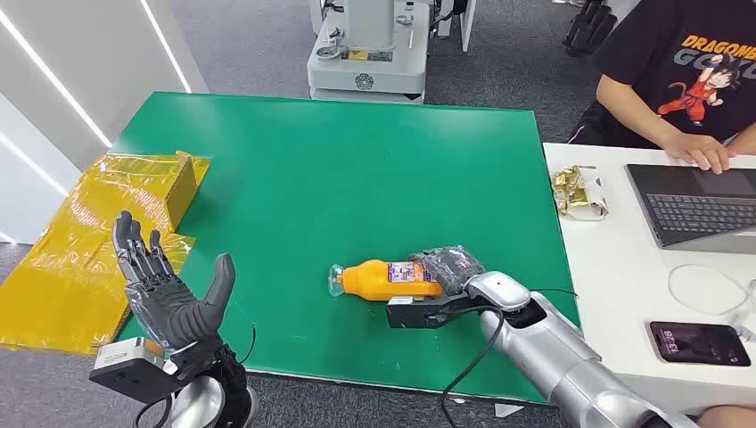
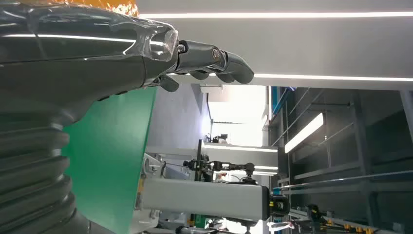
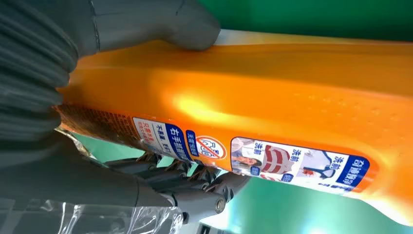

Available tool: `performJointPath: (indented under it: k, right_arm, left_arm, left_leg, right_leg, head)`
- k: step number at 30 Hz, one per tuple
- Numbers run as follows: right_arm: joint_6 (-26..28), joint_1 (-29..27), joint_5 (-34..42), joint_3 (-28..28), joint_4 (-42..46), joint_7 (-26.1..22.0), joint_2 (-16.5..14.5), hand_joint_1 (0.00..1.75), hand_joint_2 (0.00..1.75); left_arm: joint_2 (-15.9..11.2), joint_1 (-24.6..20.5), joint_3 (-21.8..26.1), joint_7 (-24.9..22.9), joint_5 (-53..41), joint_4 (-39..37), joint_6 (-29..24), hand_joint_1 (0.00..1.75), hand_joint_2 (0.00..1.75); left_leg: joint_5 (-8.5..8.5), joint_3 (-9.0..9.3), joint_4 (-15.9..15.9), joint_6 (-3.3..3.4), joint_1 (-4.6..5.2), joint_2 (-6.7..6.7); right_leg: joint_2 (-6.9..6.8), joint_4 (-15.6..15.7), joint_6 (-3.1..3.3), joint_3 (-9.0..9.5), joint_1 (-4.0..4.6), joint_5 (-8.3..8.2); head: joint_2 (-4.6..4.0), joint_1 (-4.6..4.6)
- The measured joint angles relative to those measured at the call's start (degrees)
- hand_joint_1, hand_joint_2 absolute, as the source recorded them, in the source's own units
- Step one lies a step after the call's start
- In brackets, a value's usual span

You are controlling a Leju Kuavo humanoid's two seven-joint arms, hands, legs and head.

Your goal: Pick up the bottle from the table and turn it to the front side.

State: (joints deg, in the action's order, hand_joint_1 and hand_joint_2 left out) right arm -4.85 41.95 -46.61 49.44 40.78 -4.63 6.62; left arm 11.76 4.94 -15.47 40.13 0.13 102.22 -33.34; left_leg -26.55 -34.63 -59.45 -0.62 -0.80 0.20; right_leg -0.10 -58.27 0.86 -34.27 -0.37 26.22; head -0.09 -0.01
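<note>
My right hand (image 1: 455, 267) wraps the base end of the orange bottle (image 1: 385, 278), which lies on its side on the green table (image 1: 339, 169), its clear cap end pointing toward my left. My silver right arm (image 1: 571, 357) reaches in from the lower right, forearm low over the table's near edge, the wrist bent so the hand lies over the bottle's base end. Seen from the right wrist, my thick grey thumb (image 3: 160, 22) presses on one side of the orange body (image 3: 272, 92) while my darker fingers (image 3: 190, 183) curl along the other side, just under the printed label (image 3: 253, 156); the bottle is gripped between them. Whether it is lifted clear of the table, I cannot tell.

My left hand (image 1: 165, 285) is raised upright beside the table's near left corner, palm facing the table, fingers apart and extended, thumb spread to the side, holding nothing. The left wrist camera shows those fingers (image 2: 219, 61) only slightly bent, with the green table edge alongside.

Crumpled yellow wrapping (image 1: 98, 232) lies at the table's left edge. A person in a black T-shirt (image 1: 686, 62) sits at a white desk (image 1: 606, 276) to my right, a hand (image 1: 704, 152) at a laptop (image 1: 695, 205), and a phone (image 1: 700, 343) lies on the desk nearer to me.
</note>
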Motion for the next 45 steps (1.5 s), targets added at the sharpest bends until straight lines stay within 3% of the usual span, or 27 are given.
performJointPath:
  k: [5, 11, 15, 22, 26, 37, 41, 45]
  right_arm:
    - [6.9, -2.9, 0.5, -1.9, 3.6, 0.4, -0.1, 1.75, 1.75]
    - [17.9, -10.9, 0.5, -8.5, 14.3, 0.0, -0.8, 1.75, 1.75]
    - [21.1, -15.0, 0.3, -12.9, 20.6, -1.2, -1.6, 1.75, 1.75]
    - [28.6, -20.4, 0.2, -18.0, 26.7, -6.8, -2.9, 1.75, 1.75]
    - [32.4, -24.2, -0.5, -20.0, 29.9, -9.4, -3.5, 1.75, 1.75]
    - [32.0, -27.5, -1.7, -20.9, 31.8, -11.1, -4.0, 1.75, 1.75]
    - [28.7, -27.5, -1.5, -20.8, 31.6, -11.9, -4.3, 1.75, 1.75]
    - [25.1, -27.2, -1.3, -20.0, 30.9, -12.5, -5.1, 1.75, 1.75]
  left_arm:
    - [0.3, 0.2, 0.0, 0.0, -0.4, 0.0, 0.9, 0.0, 1.75]
    - [0.8, 0.3, 0.0, 0.0, -0.1, 0.0, 2.1, 0.0, 1.75]
    - [1.1, -0.1, 0.0, 0.0, 2.0, -0.3, 3.9, 0.0, 1.75]
    - [1.1, -0.3, -0.1, 0.0, 3.4, -1.1, 6.1, 0.0, 1.75]
    - [1.1, -0.3, -0.7, -1.1, 5.4, -2.6, 10.6, 0.0, 1.75]
    - [0.6, -2.3, -4.2, -8.6, 10.2, -7.7, 26.6, 0.0, 1.75]
    - [0.1, -4.2, -6.3, -10.6, 10.1, -10.3, 31.7, 0.0, 1.75]
    - [-0.2, -5.7, -7.2, -11.0, 9.3, -11.9, 32.8, 0.0, 1.75]
  left_leg:
    - [-0.01, 0.0, 0.0, 0.0, 0.0, -0.02]
    - [-0.03, -0.03, 0.0, -0.01, 0.0, -0.03]
    - [-0.03, -0.02, 0.0, -0.01, 0.0, -0.02]
    - [-0.02, -0.01, 0.0, -0.01, 0.0, -0.02]
    - [-0.03, -0.01, 0.0, -0.01, 0.0, -0.01]
    - [-0.02, -0.01, 0.0, -0.01, 0.0, 0.0]
    - [-0.02, -0.01, 0.0, -0.01, 0.0, 0.01]
    - [-0.02, -0.01, 0.0, -0.01, -0.01, 0.0]
  right_leg:
    - [-0.02, 0.0, -0.01, 0.0, 0.0, 0.01]
    - [-0.03, 0.0, -0.01, -0.03, 0.0, 0.03]
    - [-0.02, 0.0, -0.01, -0.03, 0.0, 0.03]
    - [-0.02, 0.0, -0.01, -0.02, 0.0, 0.03]
    - [-0.01, 0.0, -0.01, -0.03, 0.0, 0.03]
    - [-0.01, 0.0, -0.01, -0.03, 0.0, 0.02]
    - [-0.01, 0.0, -0.01, -0.02, 0.0, 0.02]
    - [0.0, 0.0, -0.01, -0.03, 0.0, 0.02]
  head:
    - [0.0, 0.01]
    - [0.0, -0.01]
    - [0.0, 0.0]
    - [0.0, 0.0]
    - [0.0, -0.01]
    - [0.0, 0.01]
    - [0.0, 0.0]
    - [0.0, -0.01]
